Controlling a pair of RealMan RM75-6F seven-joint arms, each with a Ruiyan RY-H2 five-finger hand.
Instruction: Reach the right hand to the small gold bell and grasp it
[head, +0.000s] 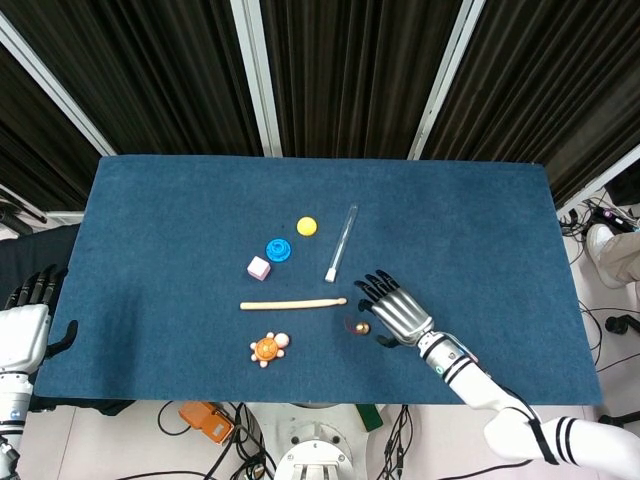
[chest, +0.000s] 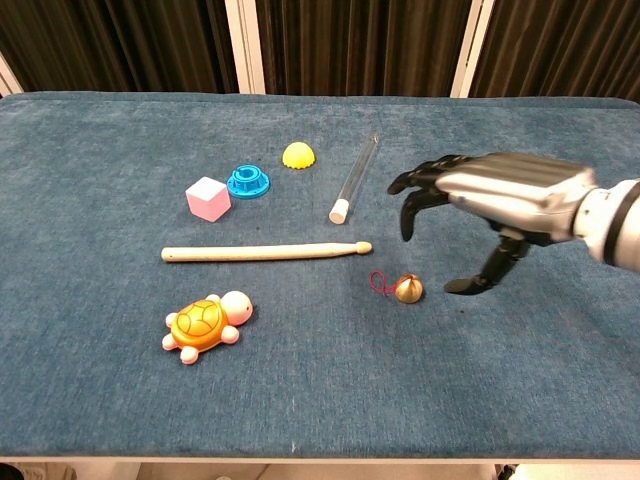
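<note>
The fingers (chest: 420, 190) of the right hand (chest: 500, 195) are spread and a little curved, holding nothing; in the chest view they hang over the worktop (chest: 560, 380) right of centre, and the thumb points down to the cloth just to the right of the small gold bell (chest: 407, 288); I see no contact with the bell. The bell lies just below the middle of the frame, with a thin red loop (chest: 379, 282) on its left side; the tip of the drumstick (chest: 265, 251) is near above it, and the glass tube (chest: 355, 180) lies further up, a little to the left of the fingers.

To do this step well, I think the hand must go a little to the left and down, so that the thumb stays on the right of the bell and the fingers come over its left side; the closing should be slow, because such a round thing will probably roll on the cloth; the fingers should also stay clear of the drumstick.

The left hand (head: 22, 330) rests at the lower left edge of the head view, beside the worktop, fingers apart and holding nothing. The turtle toy (chest: 205, 325) sits in the lower left, well apart from the bell.
</note>
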